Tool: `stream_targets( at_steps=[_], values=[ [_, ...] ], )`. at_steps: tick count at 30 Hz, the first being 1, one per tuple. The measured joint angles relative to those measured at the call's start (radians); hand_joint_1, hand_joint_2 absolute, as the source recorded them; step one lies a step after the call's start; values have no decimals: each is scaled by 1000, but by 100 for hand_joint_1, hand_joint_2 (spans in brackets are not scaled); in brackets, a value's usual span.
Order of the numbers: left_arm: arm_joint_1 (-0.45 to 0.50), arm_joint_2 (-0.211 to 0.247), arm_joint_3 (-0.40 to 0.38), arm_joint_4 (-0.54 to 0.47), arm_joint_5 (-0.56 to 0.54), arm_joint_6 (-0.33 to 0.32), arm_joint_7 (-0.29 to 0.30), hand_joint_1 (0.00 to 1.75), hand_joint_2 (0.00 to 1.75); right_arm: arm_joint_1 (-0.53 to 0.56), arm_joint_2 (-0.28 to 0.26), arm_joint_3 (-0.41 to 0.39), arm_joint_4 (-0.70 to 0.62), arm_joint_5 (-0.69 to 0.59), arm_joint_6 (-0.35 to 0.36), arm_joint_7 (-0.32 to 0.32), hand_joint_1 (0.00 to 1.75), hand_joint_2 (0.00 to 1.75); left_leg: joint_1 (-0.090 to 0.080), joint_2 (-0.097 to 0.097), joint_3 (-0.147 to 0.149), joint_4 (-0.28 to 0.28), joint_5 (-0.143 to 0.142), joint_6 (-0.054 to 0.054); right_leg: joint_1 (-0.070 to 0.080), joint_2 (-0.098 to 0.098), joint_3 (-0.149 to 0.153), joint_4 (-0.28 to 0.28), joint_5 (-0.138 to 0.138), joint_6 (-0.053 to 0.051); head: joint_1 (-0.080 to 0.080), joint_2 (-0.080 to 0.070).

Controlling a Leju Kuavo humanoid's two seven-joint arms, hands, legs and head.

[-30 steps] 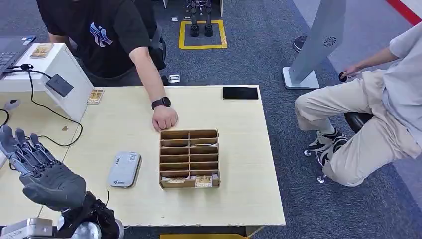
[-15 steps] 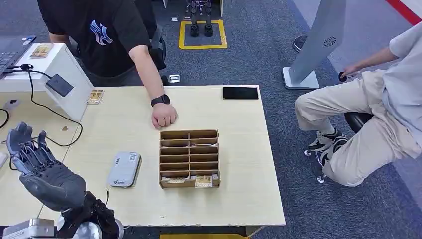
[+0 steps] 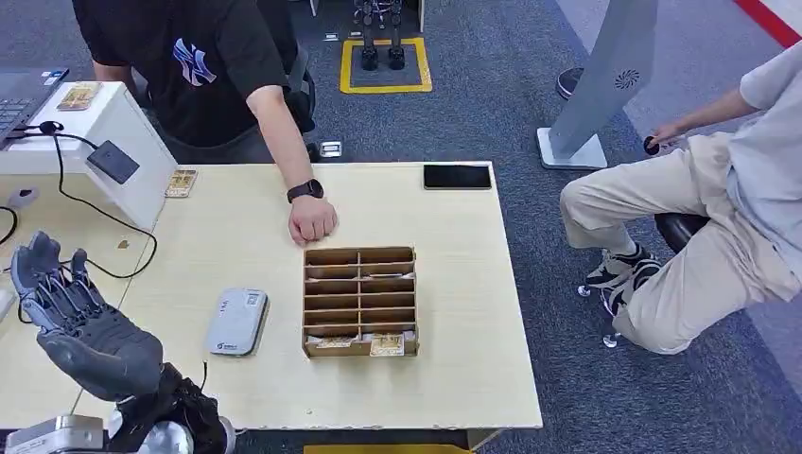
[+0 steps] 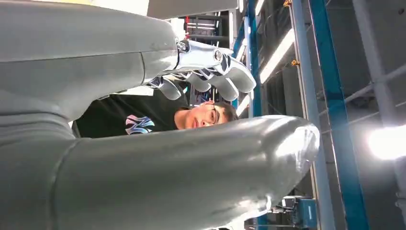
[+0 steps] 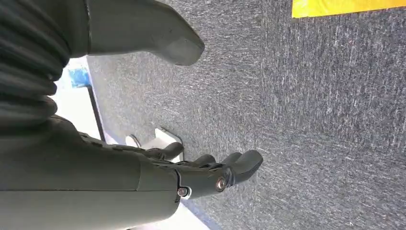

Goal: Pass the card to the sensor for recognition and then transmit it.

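My left hand (image 3: 83, 331) is raised over the table's left front corner, fingers upward and apart, holding nothing. In the left wrist view the same hand (image 4: 206, 72) is empty, its thumb well apart from the fingers. The grey card reader (image 3: 236, 322) lies flat on the table to its right. A wooden slotted box (image 3: 359, 301) stands mid-table with cards (image 3: 386, 345) in its front row. Another card (image 3: 181, 183) lies by the white stand (image 3: 113, 132). My right hand (image 5: 206, 175) hangs over grey carpet, fingers loose and empty.
A person in a black shirt rests a fist (image 3: 313, 225) on the table just behind the box. A second person (image 3: 719, 218) sits at the right. A black phone (image 3: 457, 176) lies at the far edge. A black cable (image 3: 95, 213) crosses the left side.
My left hand has shifted slightly right and its fingers have drawn closer together. The box, the reader and the person's fist have stayed put.
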Motion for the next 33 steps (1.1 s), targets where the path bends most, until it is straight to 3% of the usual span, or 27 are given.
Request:
stream_targets(
  at_steps=[25,26,27,28,33],
  values=[
    [0,0,0,0,0,0,0,33,0,0,0,0,0,0,0,0,0,175,0,0,0,0,0,0,0,0,0,0,0,0,0,0],
    [0,0,0,0,0,0,0,0,175,0,0,0,0,0,0,0,0,175,0,0,0,0,0,0,0,0,0,0,0,0,0,0],
    [0,0,0,0,0,0,0,0,175,0,0,0,0,0,0,0,0,175,0,0,0,0,0,0,0,0,0,0,0,0,0,0],
    [0,0,0,0,-3,0,0,0,175,0,0,0,0,0,0,0,0,0,0,0,0,0,0,0,0,0,0,0,0,0,0,0],
    [0,-6,6,1,-35,0,0,0,175,0,2,-9,0,-1,0,-3,0,0,0,0,0,0,0,0,0,0,0,0,0,0,0,0]
  ],
)
